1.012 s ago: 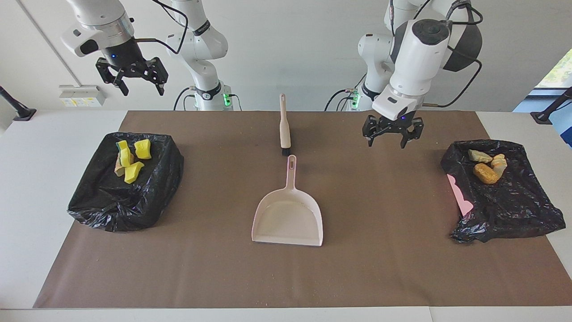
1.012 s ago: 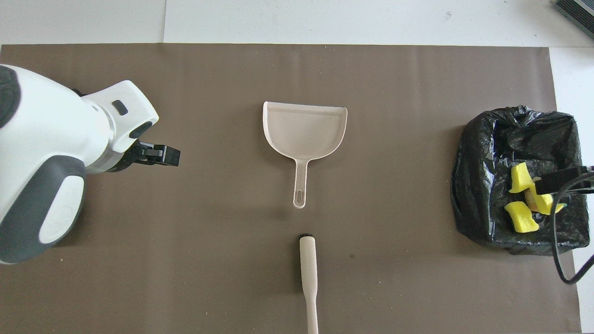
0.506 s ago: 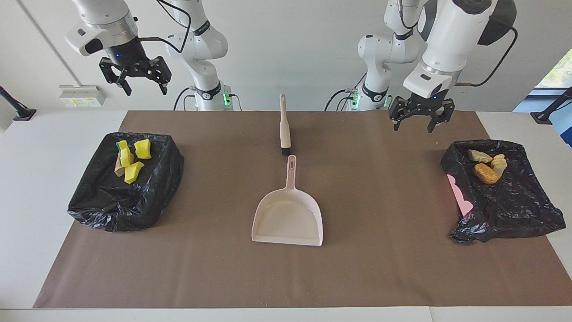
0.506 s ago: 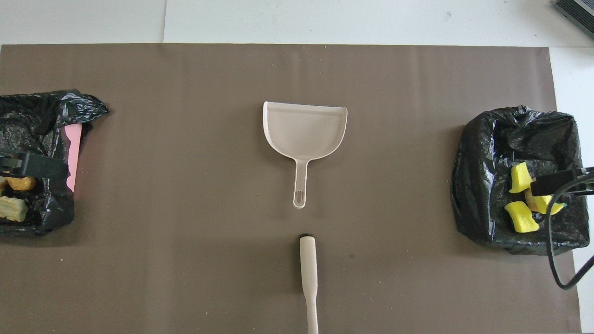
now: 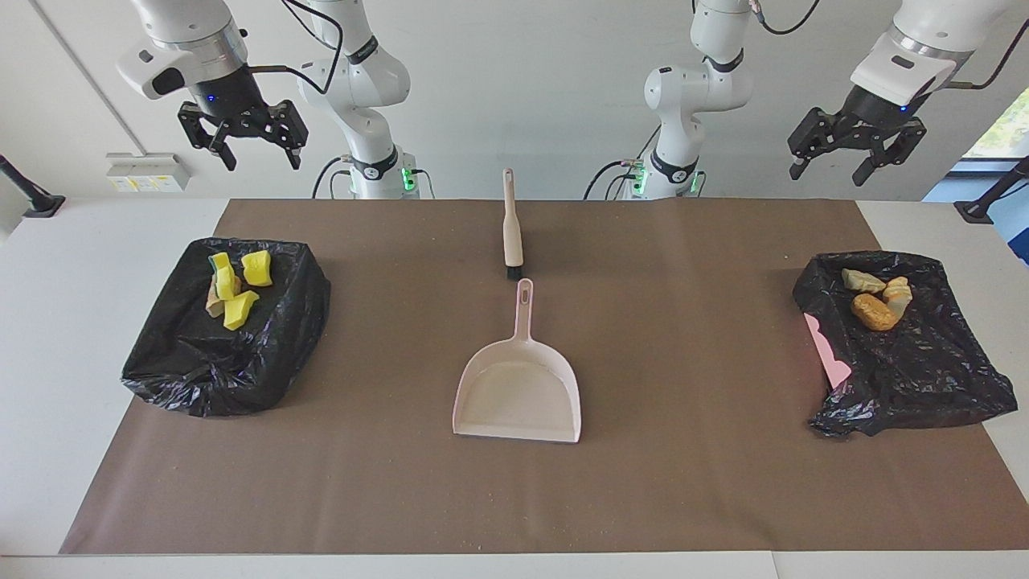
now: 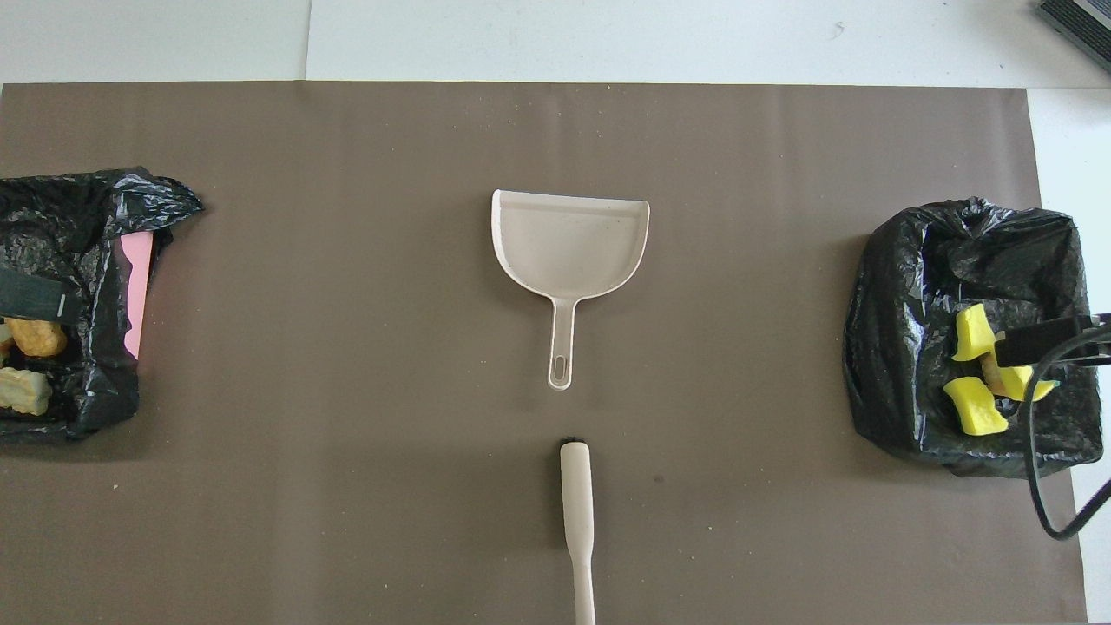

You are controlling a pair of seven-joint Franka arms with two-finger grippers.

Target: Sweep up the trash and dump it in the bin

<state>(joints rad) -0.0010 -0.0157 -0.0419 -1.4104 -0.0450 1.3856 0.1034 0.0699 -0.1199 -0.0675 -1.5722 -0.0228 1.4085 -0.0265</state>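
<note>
While both arms hang high and idle, the tabletop (image 5: 48,338) under its brown mat (image 5: 683,482) looks finished with: nothing loose lies on it that I can see.

Two bins lined with black bags sit at the two short edges. The bin at the right arm's end (image 5: 233,354) holds the yellow sponge chunks (image 5: 238,283); I count three, one with a green layer, plus one brownish piece tucked among them. The bin at the left arm's end (image 5: 908,378) holds the bread-like pieces (image 5: 873,299); I count three there. A pink sheet (image 5: 826,347) shows at this bin's lining.

One pale dustpan (image 5: 518,394) lies empty mid-mat, handle toward the robots, and one brush (image 5: 512,229) lies just past that handle, nearer the robots' edge, not touching it.

The right pincer (image 5: 241,138) hangs up over the right arm's end, jaws spread and empty. The left pincer (image 5: 854,146) hangs likewise over the left arm's end, jaws apart, holding nothing.

As for trouble: the bag at the left arm's end sags outward at its corner, so I'd guess a nudge from a descending arm could spill the bread back onto the mat. A low pass across the middle might also knock the brush or dustpan askew.
</note>
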